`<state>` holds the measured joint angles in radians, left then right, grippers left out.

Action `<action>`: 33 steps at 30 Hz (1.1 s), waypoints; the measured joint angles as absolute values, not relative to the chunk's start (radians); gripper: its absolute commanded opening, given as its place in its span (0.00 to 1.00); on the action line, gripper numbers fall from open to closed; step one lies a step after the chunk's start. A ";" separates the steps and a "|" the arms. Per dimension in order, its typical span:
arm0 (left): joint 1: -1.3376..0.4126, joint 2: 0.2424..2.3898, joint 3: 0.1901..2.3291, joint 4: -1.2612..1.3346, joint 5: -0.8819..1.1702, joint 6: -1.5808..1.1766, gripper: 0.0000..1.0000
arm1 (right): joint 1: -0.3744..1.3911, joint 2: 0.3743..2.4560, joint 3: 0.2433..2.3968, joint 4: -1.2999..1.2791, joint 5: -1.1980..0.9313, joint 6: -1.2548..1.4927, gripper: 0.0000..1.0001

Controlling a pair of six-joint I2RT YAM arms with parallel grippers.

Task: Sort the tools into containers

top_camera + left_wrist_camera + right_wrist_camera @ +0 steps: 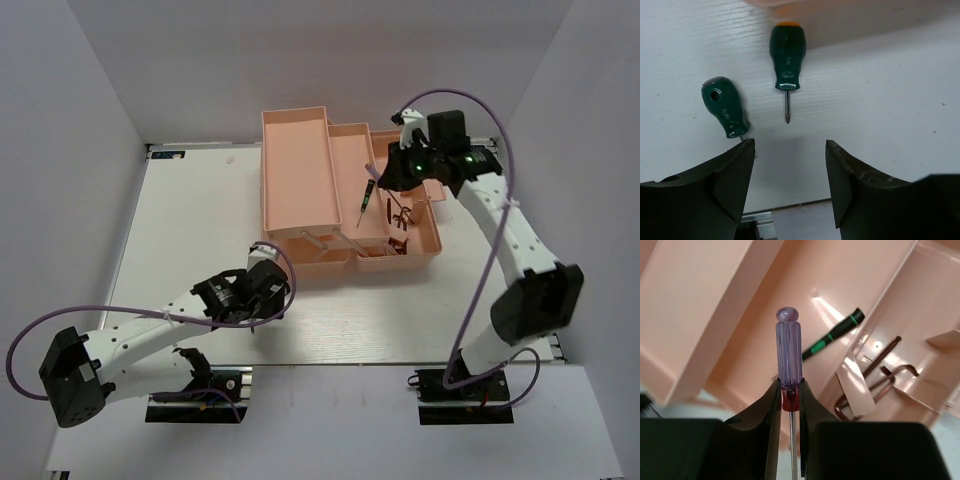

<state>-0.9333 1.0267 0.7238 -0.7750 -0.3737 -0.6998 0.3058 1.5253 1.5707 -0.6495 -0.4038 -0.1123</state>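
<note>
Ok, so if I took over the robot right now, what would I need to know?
Left gripper: open, empty, over the table, just short of the stubby green screwdrivers.
Right gripper: shut on the blue-and-red screwdriver, held over the open toolbox.
Done: the slim green screwdriver and the hex keys lie inside the toolbox.
Left: put the blue-and-red screwdriver in the box, then fetch both stubby ones from the table.

White wood-grained surface (pixel 190 220) across the middle of the frame, plain pale walls (pixel 70 150) rising at left, right and top, metal rail (pixel 330 365) along its lower edge
</note>
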 measured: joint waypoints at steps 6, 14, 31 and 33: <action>-0.933 1.080 0.673 -0.704 -0.364 -0.696 0.68 | 0.356 1.799 1.777 -0.654 -0.334 0.124 0.00; -0.933 1.156 0.670 -0.643 -0.376 -0.685 0.68 | 0.390 1.858 1.824 -0.670 -0.321 0.221 0.71; -0.918 1.299 0.545 -0.362 -0.511 -0.680 0.58 | 0.313 1.282 1.300 -0.487 -0.368 0.174 0.83; -0.919 1.314 0.545 -0.321 -0.514 -0.678 0.58 | 0.306 1.264 1.264 -0.482 -0.382 0.173 0.83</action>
<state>-0.9192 1.3136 0.5449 -0.3210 -0.5144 -0.6781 0.3058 1.2644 1.2640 -0.4816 -0.3817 0.1730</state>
